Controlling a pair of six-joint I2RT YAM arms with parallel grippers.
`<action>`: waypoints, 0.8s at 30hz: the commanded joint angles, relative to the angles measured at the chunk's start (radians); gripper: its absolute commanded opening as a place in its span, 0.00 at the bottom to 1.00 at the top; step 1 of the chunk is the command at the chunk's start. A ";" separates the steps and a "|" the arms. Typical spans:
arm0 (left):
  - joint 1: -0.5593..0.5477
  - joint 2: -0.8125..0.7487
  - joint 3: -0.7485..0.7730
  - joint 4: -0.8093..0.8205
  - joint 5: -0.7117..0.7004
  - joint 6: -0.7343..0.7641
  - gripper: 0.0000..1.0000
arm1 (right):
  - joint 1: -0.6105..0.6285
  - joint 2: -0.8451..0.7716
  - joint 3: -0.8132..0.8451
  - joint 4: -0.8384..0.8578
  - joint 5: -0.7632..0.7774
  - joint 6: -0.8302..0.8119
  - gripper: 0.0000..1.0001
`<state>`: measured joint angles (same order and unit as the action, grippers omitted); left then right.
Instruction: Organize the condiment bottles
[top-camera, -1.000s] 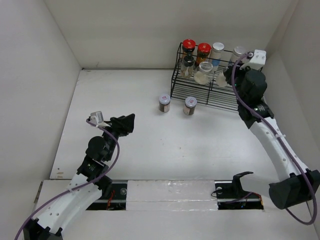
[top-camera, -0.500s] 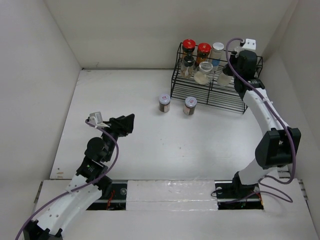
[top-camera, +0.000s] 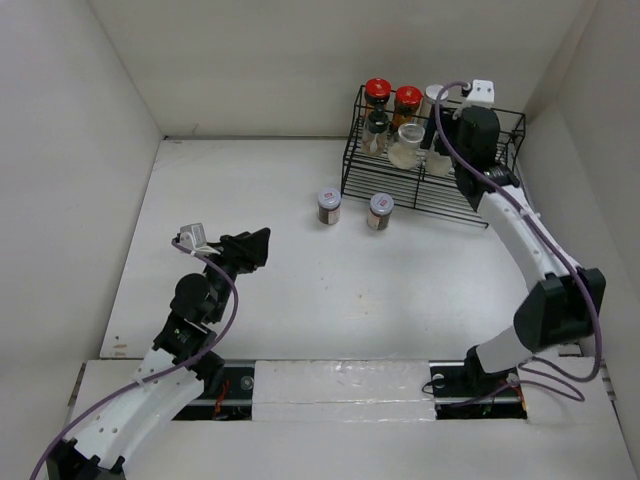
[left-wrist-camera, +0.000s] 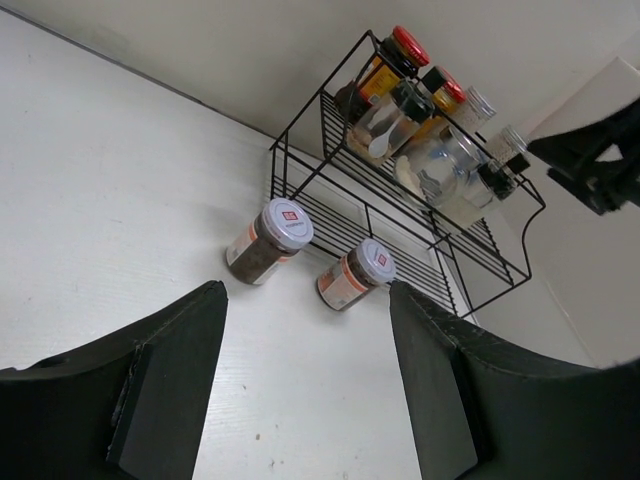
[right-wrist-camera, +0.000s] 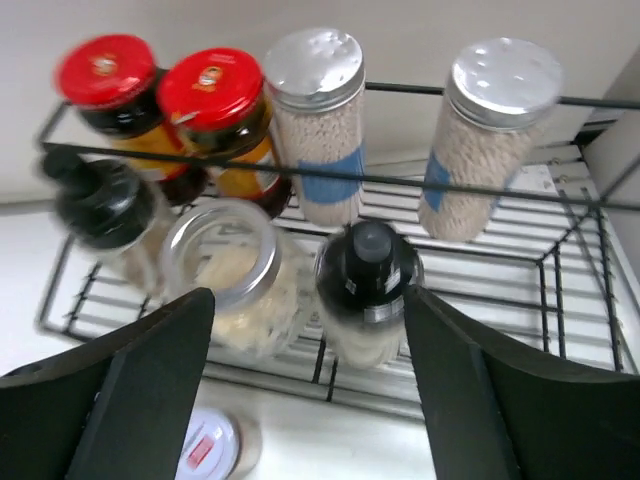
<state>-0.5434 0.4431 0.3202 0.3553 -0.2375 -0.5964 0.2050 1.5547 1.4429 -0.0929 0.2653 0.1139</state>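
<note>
Hovering over the black wire rack (top-camera: 415, 190) at the far right of the table (top-camera: 300, 280), the right gripper (right-wrist-camera: 308, 300) is being held with its jaws spread wide and gripping nothing. A cream black-capped bottle (right-wrist-camera: 368, 285) is standing on the shelf between and below them, and no contact with it is being shown. Seven of the condiment bottles are being housed in the rack: two red-capped bottles (right-wrist-camera: 105, 75) and two silver-lidded jars (right-wrist-camera: 315, 110) along the back, with a second black-capped bottle (right-wrist-camera: 100, 205) and a wide clear jar (right-wrist-camera: 225, 265) in front, beside the first. One spice jar (left-wrist-camera: 268, 240) and a second spice jar (left-wrist-camera: 355, 275) are standing upright on the table just in front of the rack, near each other but apart. The left gripper (left-wrist-camera: 308, 300) is being held high over the table, well short of them, its fingers parted with nothing between.

The step in hand is being judged as the reach for the cream black-capped bottle, with the task well along and two jars outstanding. The next move is being judged to call for a straight lowering of the right gripper around the cream black-capped bottle and a closing on it, so that no neighbour is knocked. A grasp around the body of one spice jar is then being called for, and its placing on the bare shelf wires to the right of the cream black-capped bottle.
</note>
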 joint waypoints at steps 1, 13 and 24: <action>-0.004 0.000 0.025 0.039 0.003 -0.009 0.62 | 0.071 -0.201 -0.088 0.085 0.066 0.020 0.81; -0.004 0.031 0.039 0.045 0.026 0.000 0.68 | 0.255 -0.198 -0.603 0.271 -0.107 0.149 1.00; -0.004 0.032 0.039 0.043 0.026 0.009 0.69 | 0.320 0.157 -0.342 0.234 -0.006 0.092 1.00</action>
<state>-0.5434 0.4831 0.3256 0.3538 -0.2306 -0.6022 0.5266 1.6817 1.0172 0.0830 0.2020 0.2279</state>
